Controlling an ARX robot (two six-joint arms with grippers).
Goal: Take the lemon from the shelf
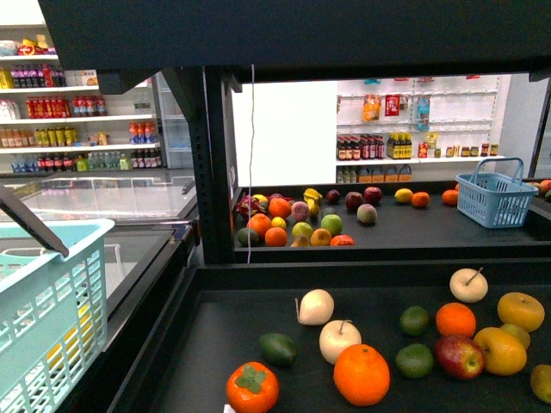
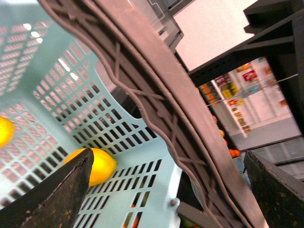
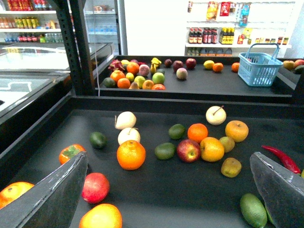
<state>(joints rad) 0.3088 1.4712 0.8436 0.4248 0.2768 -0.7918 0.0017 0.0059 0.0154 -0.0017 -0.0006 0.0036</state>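
The shelf [image 1: 224,335] is a black tiered rack with fruit on its dark trays. A lemon [image 1: 403,195] lies on the far tray [image 3: 208,64], left of an orange. Another small yellow fruit [image 1: 278,222] sits in the far pile. My right gripper [image 3: 168,190] hangs open over a bare patch of the near tray, nothing between its fingers [image 3: 52,194]. My left gripper [image 2: 166,190] is open, straddling the dark handle [image 2: 156,95] of a teal basket [image 2: 57,109]. Two yellow lemons [image 2: 102,164] lie inside that basket. Neither gripper shows in the front view.
The near tray holds oranges [image 3: 131,155], apples [image 3: 188,150], pale pears [image 3: 125,120], green avocados [image 3: 165,151], a persimmon [image 1: 252,387] and a red chilli [image 3: 280,157]. A blue basket [image 1: 495,198] stands on the far tray. Black posts [image 1: 211,172] rise at left. White bottle shelves stand behind.
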